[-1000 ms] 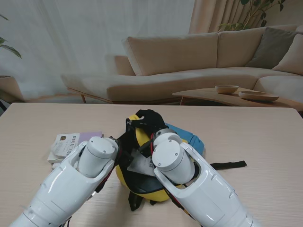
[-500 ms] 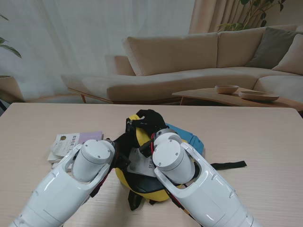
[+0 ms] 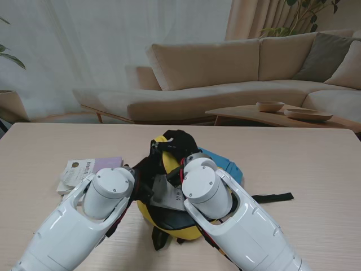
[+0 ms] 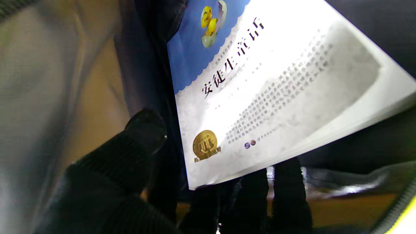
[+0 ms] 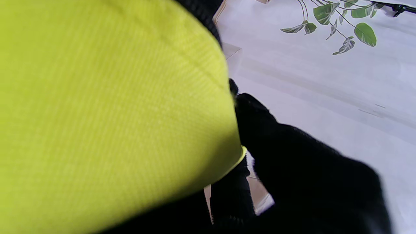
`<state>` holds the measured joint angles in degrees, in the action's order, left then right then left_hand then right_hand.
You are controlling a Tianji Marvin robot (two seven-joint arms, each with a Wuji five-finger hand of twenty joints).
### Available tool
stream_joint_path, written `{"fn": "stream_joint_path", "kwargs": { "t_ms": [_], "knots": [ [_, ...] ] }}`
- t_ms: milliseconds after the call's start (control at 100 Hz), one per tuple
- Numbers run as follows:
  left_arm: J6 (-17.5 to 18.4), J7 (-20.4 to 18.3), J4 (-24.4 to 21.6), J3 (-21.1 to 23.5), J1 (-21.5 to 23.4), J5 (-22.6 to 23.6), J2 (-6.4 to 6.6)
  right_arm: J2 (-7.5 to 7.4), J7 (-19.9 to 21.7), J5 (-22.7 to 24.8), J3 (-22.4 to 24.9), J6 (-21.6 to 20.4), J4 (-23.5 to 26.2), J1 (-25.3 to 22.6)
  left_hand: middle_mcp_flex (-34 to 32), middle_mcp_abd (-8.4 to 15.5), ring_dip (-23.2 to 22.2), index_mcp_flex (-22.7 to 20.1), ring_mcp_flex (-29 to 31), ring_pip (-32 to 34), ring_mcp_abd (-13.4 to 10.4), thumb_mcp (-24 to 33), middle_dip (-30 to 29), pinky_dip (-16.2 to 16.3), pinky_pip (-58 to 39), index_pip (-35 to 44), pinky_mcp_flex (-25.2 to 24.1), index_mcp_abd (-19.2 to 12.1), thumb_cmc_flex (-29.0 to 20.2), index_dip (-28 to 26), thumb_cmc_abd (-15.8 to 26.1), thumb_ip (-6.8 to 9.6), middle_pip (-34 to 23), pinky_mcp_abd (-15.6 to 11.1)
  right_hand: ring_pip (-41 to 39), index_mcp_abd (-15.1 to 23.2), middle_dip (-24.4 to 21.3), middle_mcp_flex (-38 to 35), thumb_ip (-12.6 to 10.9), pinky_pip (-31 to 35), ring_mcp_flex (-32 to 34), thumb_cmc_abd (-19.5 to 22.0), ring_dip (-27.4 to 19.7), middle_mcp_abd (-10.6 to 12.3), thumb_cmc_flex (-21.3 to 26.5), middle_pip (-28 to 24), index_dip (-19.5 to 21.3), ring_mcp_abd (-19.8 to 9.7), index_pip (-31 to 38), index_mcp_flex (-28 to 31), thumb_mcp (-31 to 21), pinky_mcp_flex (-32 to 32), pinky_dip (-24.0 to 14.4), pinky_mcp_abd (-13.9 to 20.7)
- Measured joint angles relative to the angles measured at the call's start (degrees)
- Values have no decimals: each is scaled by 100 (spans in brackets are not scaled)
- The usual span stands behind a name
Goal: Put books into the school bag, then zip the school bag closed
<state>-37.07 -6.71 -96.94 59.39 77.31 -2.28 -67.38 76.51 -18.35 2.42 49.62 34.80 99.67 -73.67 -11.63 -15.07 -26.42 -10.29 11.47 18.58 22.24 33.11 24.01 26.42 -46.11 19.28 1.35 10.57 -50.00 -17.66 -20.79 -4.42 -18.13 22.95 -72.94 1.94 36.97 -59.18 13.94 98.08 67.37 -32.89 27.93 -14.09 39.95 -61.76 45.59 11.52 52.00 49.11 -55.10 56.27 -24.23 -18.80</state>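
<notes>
Yellow fabric with black trim marks the school bag (image 3: 169,223), which lies open in the middle of the pale wooden table (image 3: 304,164), just in front of both white forearms. A white-and-blue paperback book (image 4: 260,87) with a gold seal on its cover is in the bag: the left wrist view shows it angled into the dark lining, with the black-gloved left hand (image 4: 208,195) open beside its lower corner, thumb and fingers spread apart. The right hand (image 5: 292,169) pinches the bag's yellow flap at its rim, apparently holding the mouth open (its fingers are closed on the cloth).

Packing looks barely half done, by my reading. This book is inside, and a stack of pale books with a lilac cover (image 3: 84,169) waits on the table to the left of the bag. A blue item (image 3: 225,164) shows behind the bag; what it is I cannot tell. The zip is not yet closed.
</notes>
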Motion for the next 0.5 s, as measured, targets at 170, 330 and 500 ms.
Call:
{"fn": "stream_joint_path", "kwargs": {
  "t_ms": [170, 330, 500],
  "knots": [
    [120, -467, -107, -60, -22, 415, 135, 1, -5, 0, 2, -13, -12, 5, 88, 20, 307, 0, -485, -377, -106, -68, -475, -399, 433, -146, -433, -32, 4, 277, 76, 0, 621, -92, 0, 0, 0, 0, 0, 0, 0, 0, 0, 0, 0, 0, 0, 0, 0, 0, 0, 0, 0, 0],
    [105, -534, -180, -110, -69, 334, 225, 5, -21, -21, 2, -37, -31, 14, 147, 146, 341, 0, -560, -616, -256, -409, -518, -336, 898, 70, -547, -395, 9, 254, 206, 1, 816, -72, 0, 0, 0, 0, 0, 0, 0, 0, 0, 0, 0, 0, 1, 0, 0, 0, 0, 0, 0, 0],
    [58, -625, -299, -216, -103, 616, 277, 10, -25, -36, 8, -51, -65, 44, 202, 220, 342, 0, -560, -798, -288, -656, -518, -50, 1346, 133, -586, -461, 74, 205, 334, 63, 906, -22, 0, 0, 0, 0, 0, 0, 0, 0, -1, 0, 0, 0, 1, 0, 0, 0, -1, 0, 0, 0]
  ]
}}
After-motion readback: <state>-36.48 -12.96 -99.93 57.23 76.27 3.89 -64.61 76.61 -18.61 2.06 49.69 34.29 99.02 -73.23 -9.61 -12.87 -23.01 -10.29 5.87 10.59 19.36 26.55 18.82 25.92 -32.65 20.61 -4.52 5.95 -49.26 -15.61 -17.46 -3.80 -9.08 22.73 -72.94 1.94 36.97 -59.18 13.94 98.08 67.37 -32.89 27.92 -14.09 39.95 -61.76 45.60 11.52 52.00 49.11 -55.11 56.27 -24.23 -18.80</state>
